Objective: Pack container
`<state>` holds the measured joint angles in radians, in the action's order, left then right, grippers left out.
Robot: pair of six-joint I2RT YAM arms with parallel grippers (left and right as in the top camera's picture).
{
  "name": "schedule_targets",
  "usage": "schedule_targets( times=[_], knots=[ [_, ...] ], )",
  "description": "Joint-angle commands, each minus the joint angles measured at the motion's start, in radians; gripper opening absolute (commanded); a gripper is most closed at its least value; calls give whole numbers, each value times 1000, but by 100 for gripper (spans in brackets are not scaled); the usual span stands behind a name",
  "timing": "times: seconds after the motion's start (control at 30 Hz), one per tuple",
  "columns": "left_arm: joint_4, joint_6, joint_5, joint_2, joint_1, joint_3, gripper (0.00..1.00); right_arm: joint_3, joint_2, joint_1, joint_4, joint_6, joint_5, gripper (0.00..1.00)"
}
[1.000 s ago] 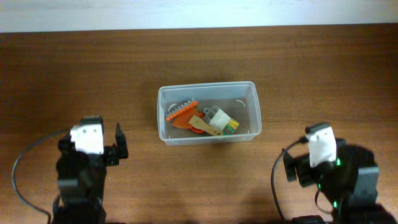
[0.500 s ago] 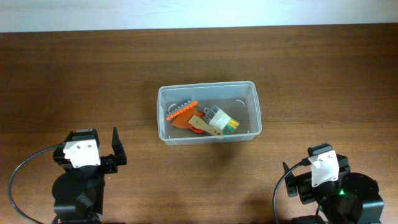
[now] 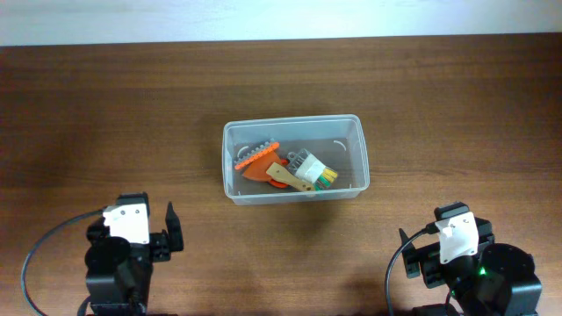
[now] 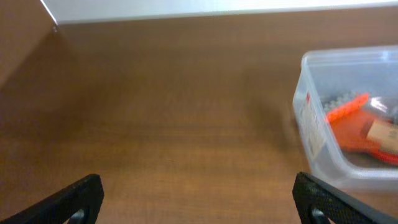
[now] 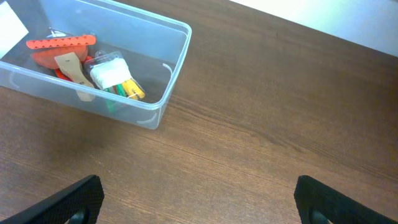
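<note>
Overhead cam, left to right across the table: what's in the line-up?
left gripper → container, and inside it orange toothed piece → wooden spatula → packet of yellow and green sticks → right gripper

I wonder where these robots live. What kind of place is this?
Probably a robot lab or test bench: the left gripper and right gripper sit at a wooden table holding a clear container of small items.
</note>
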<state>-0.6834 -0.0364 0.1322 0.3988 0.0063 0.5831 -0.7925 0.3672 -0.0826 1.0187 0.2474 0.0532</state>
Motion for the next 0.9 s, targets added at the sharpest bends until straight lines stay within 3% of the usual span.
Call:
schedule_targets(
  times=[0.0,0.3,0.63,0.87],
  knots=[
    [-75,10,4,-6,0,-10,99,9,-7,-10,-4,6,2,99],
    [-243,10,4,-6,0,-10,99,9,-43,3,35,5,-60,99],
    [-250,10,4,-6,0,-10,99,59,-359,18,10,3,6,99],
    [-250,10,4,-6,0,-10,99,307,-363,10,-422,7,-5,99]
  ],
)
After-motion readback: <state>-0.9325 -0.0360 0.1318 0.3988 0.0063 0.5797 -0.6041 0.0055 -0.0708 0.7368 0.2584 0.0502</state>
